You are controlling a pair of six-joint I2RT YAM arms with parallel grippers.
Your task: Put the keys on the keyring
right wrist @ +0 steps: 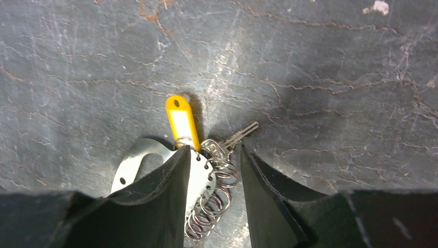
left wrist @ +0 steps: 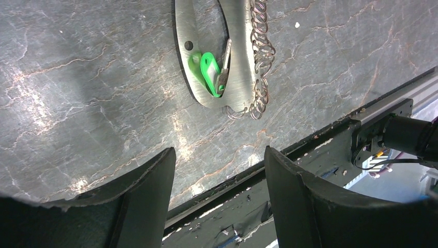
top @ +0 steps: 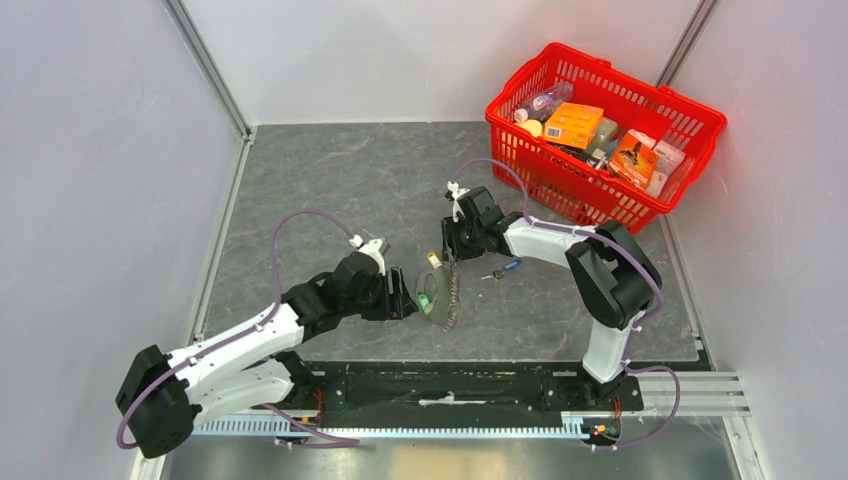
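My left gripper (left wrist: 219, 155) hangs released, nothing between its fingers, just left of the keyring (top: 437, 296), which lies flat on the table (top: 330, 180). My right gripper (right wrist: 214, 150) straddles its far end by the yellow tag (right wrist: 181, 121); clenched or not, I cannot tell. The blue key (top: 511, 266) lies just right.

Overhead view looks down; both close wrist views share the keyring (left wrist: 238, 67).
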